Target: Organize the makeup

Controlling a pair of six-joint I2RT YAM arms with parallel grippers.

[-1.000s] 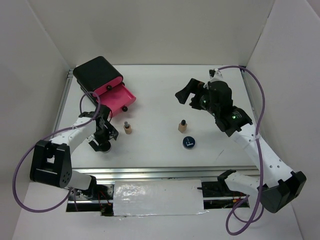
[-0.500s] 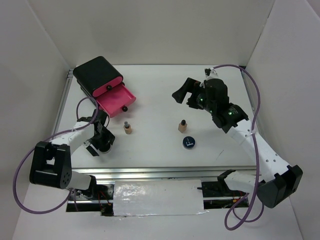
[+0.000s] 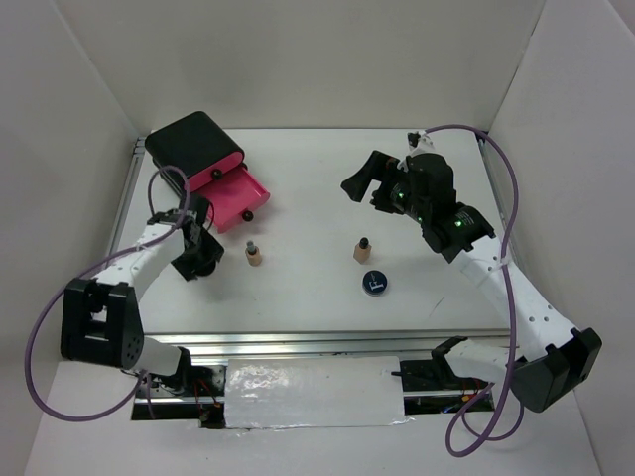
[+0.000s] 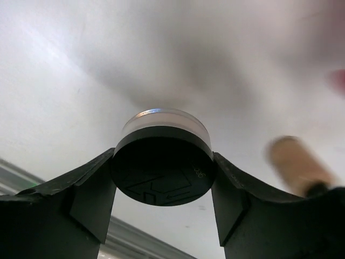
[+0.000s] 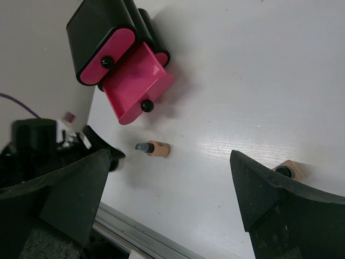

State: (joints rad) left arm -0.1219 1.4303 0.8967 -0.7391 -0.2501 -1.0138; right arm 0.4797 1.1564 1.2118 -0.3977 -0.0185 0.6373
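Status: left gripper (image 3: 198, 260) has the round black compact (image 4: 161, 167), right gripper (image 3: 359, 183) wide open

Left fingers (image 4: 89, 199) are clamped on both sides of the compact. It's held just beside one tan bottle (image 3: 255, 255), near the open pink drawer (image 3: 236, 198) of the black box (image 3: 193, 147). Right fingers (image 5: 64, 199) are spread far apart with nothing between them, up above the table (image 3: 317, 159). Other tan bottle (image 3: 363, 249) and blue-rimmed compact (image 3: 374, 283) sit close together mid-table.

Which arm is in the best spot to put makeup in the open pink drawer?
Left. The left gripper holds the round black compact, close beside the open pink drawer. The right gripper is open, empty and farther away.
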